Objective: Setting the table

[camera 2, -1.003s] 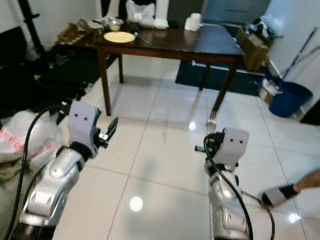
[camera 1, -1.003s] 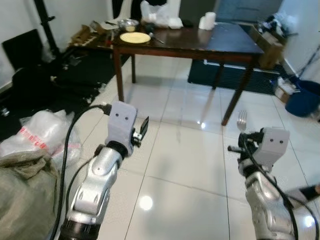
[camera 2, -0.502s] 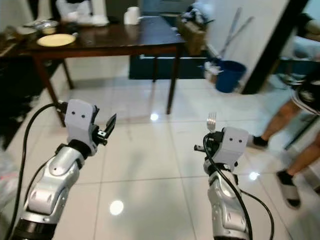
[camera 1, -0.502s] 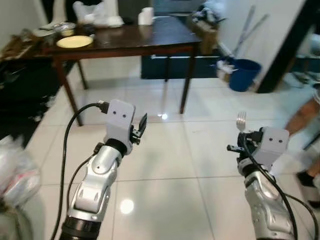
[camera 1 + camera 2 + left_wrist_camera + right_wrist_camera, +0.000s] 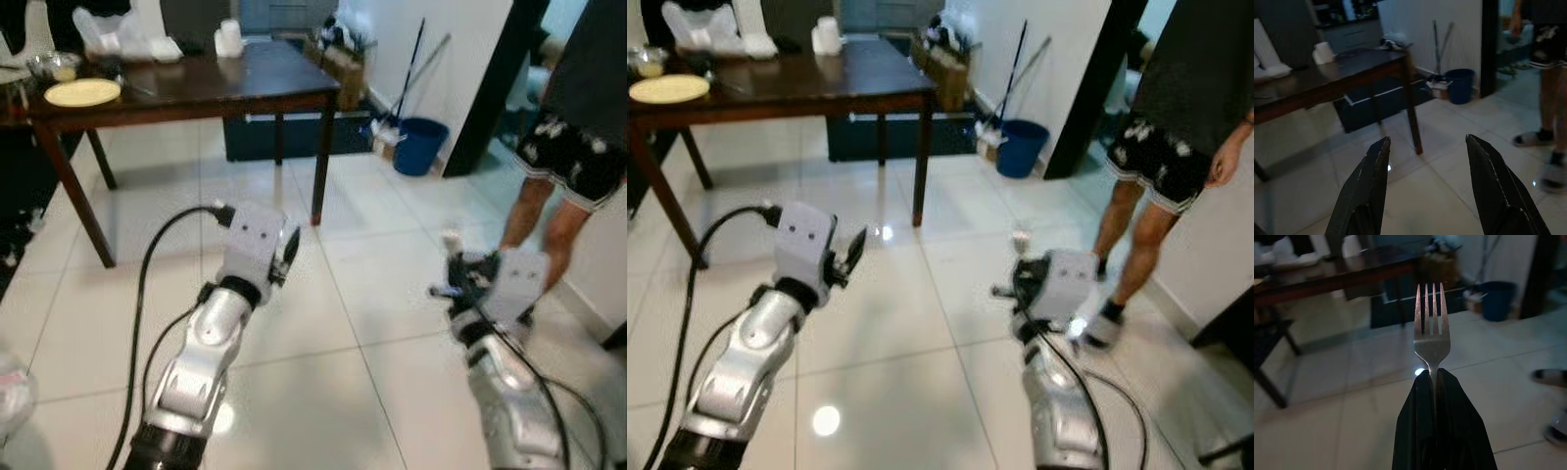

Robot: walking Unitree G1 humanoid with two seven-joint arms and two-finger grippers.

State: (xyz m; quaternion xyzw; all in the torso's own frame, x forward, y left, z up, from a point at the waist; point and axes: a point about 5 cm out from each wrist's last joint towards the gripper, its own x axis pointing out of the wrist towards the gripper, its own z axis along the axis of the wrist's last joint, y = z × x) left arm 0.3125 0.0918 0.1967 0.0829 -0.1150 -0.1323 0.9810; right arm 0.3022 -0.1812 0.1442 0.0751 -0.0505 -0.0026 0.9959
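Observation:
A dark wooden table [image 5: 196, 86] stands at the far left, with a yellow plate [image 5: 81, 93], a small bowl [image 5: 47, 65] and a white paper roll [image 5: 228, 39] on it. My right gripper [image 5: 1434, 374] is shut on the handle of a metal fork [image 5: 1431, 328], tines upward, held out over the white floor tiles well short of the table. In the left eye view the fork [image 5: 452, 241] is blurred. My left gripper [image 5: 1425, 142] is open and holds nothing, raised in front of me [image 5: 290, 247] and pointing toward the table's near right leg.
A person in dark shorts [image 5: 573, 117] stands close on the right, by a dark doorway. A blue bucket [image 5: 419, 144] and mop handles lean at the far wall. A cardboard box [image 5: 343, 64] sits past the table, and a dark blue mat [image 5: 294, 137] lies under it.
The camera has swung to the right: the table has slid toward the left edge and the person now stands large at the right. Both arms keep their pose, fork still held.

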